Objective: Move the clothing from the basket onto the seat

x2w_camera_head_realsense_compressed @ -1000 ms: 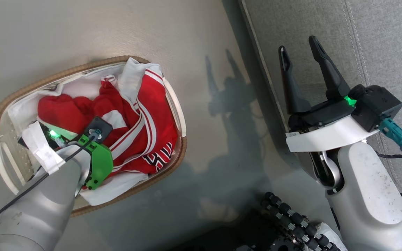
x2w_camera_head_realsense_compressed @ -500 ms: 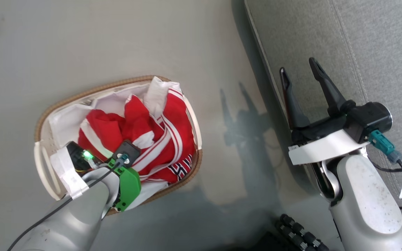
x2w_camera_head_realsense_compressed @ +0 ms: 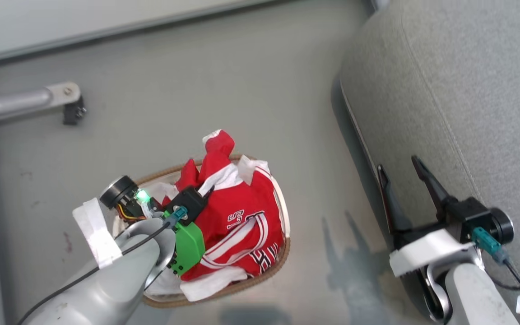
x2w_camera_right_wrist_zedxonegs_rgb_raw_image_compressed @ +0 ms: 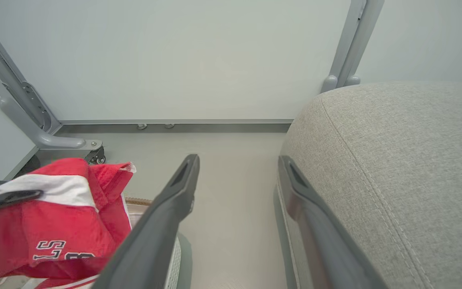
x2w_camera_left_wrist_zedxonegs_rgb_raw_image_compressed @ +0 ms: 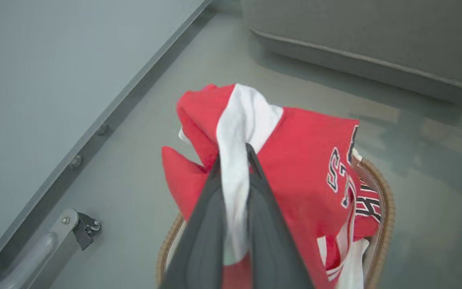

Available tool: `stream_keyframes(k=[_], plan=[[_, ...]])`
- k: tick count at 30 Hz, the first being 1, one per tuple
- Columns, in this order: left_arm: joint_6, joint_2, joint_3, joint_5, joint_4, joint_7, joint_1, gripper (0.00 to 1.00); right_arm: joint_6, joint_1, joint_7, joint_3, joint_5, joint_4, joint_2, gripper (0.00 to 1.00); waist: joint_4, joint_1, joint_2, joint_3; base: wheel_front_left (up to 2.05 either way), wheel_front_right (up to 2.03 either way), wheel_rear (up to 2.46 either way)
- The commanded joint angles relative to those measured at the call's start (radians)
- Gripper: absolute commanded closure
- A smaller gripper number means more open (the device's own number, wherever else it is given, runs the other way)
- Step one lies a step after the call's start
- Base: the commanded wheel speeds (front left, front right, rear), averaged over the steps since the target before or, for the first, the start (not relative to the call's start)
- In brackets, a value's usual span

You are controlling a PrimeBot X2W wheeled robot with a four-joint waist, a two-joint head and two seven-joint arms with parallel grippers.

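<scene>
A red jersey (x2w_camera_head_realsense_compressed: 242,212) with white trim hangs partly lifted above the oval white basket (x2w_camera_head_realsense_compressed: 284,253), and my left gripper (x2w_camera_head_realsense_compressed: 209,189) is shut on its white stripe. In the left wrist view the gripper (x2w_camera_left_wrist_zedxonegs_rgb_raw_image_compressed: 233,151) pinches that white band while the jersey (x2w_camera_left_wrist_zedxonegs_rgb_raw_image_compressed: 303,156) drapes down over the basket rim (x2w_camera_left_wrist_zedxonegs_rgb_raw_image_compressed: 387,200). More red striped fabric (x2w_camera_head_realsense_compressed: 262,259) lies in the basket under it. My right gripper (x2w_camera_head_realsense_compressed: 397,163) stands open and holds nothing, beside the edge of the grey seat (x2w_camera_head_realsense_compressed: 467,90). The right wrist view shows this gripper (x2w_camera_right_wrist_zedxonegs_rgb_raw_image_compressed: 239,160) between the jersey (x2w_camera_right_wrist_zedxonegs_rgb_raw_image_compressed: 54,224) and the seat (x2w_camera_right_wrist_zedxonegs_rgb_raw_image_compressed: 395,160).
A grey metal frame leg with a caster (x2w_camera_head_realsense_compressed: 68,101) stands on the floor at the far left, seen also as the leg (x2w_camera_left_wrist_zedxonegs_rgb_raw_image_compressed: 66,237). A pale wall and baseboard (x2w_camera_head_realsense_compressed: 106,22) run along the back. A metal post (x2w_camera_right_wrist_zedxonegs_rgb_raw_image_compressed: 351,40) rises behind the seat. White liner (x2w_camera_head_realsense_compressed: 208,284) hangs over the basket's near rim.
The head camera has shifted, so the whole picture moved. My left gripper has risen out of the basket with a jersey pulled up in it. The right gripper stays open by the seat.
</scene>
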Motion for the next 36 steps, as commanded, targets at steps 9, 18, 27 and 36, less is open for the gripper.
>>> stream_keyframes(k=[9, 18, 27, 36], plan=[[0.000, 0.112, -0.009, 0.058, -0.204, -0.003, -0.069, 1.00, -0.001, 0.116, -0.002, 0.002, -0.004, 0.015, -0.005, 0.00, 0.115, 0.0001, 0.0000, -0.305, 0.00, 0.00, 0.00], [0.000, 0.185, -0.035, 0.050, -0.347, 0.041, -0.237, 1.00, -0.001, 0.112, -0.002, 0.039, -0.004, 0.019, -0.004, 0.00, 0.121, 0.0001, 0.0000, -0.355, 0.00, 0.00, 0.00], [0.000, 0.176, -0.049, 0.033, -0.395, 0.073, -0.349, 1.00, -0.001, 0.056, -0.002, 0.121, 0.006, 0.021, -0.004, 0.00, 0.128, 0.0001, 0.0000, -0.361, 0.00, 0.00, 0.00], [0.001, 0.100, -0.105, 0.011, -0.422, 0.092, -0.474, 1.00, -0.001, -0.033, -0.002, 0.238, 0.033, 0.054, -0.005, 0.00, 0.163, 0.0001, 0.0000, -0.364, 0.00, 0.00, 0.00]])
